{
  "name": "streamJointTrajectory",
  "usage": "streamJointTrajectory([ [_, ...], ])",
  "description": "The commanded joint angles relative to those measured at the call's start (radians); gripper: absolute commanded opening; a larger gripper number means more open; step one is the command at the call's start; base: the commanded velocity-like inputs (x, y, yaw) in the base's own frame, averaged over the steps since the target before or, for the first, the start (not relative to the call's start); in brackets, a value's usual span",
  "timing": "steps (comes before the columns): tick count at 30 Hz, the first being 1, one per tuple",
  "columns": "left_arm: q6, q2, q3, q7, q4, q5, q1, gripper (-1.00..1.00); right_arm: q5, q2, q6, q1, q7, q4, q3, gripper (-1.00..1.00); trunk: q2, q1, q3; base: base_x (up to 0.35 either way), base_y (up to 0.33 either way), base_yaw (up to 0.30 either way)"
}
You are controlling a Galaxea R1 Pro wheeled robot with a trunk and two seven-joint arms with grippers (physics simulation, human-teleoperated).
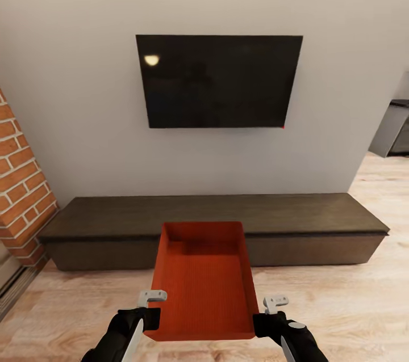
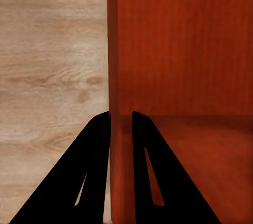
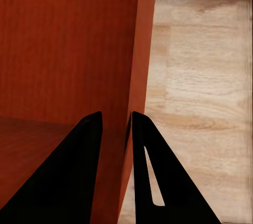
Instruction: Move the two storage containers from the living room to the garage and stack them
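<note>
Both grippers are seen at the near edge of the head view, each closed on a side wall of one red-orange bin (image 1: 203, 282). Left gripper (image 1: 152, 297): in its wrist view the two black fingers (image 2: 89, 176) are pressed onto the bin's thin left wall, one finger outside over the wood floor (image 2: 47, 66), the other inside over the ribbed bottom. Right gripper (image 1: 275, 303): its fingers (image 3: 153, 176) are likewise clamped on the right wall, one inside, one outside.

Bin held level between the arms, open side up, empty, long axis pointing away from the robot. Its far end is seen overlapping the front edge of a long dark low cabinet (image 1: 307, 220); whether it is touching the cabinet cannot be told.

Above the cabinet a black TV (image 1: 218, 81) is mounted on a pale wall (image 1: 68, 95), a small light spot reflected near its upper left corner. A red-brick column (image 1: 20, 175) is noted at far left. A grey piece of furniture (image 1: 395, 126) is partly seen at far right.
</note>
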Motion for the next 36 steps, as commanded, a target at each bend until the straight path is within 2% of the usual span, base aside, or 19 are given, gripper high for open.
streamJointTrajectory([
  [1,0.007,0.000,0.006,0.003,-0.003,-0.001,-0.001,-1.00,-0.008,0.000,0.006,0.000,0.009,-0.002,0.001,-1.00,0.007,-0.004,0.003,0.000,0.000,-0.262],
  [36,0.005,-0.002,0.006,0.007,-0.003,-0.001,-0.001,-1.00,-0.008,0.000,0.006,0.000,0.009,-0.002,0.003,-1.00,0.252,-0.138,0.147,0.000,0.000,-0.262],
])
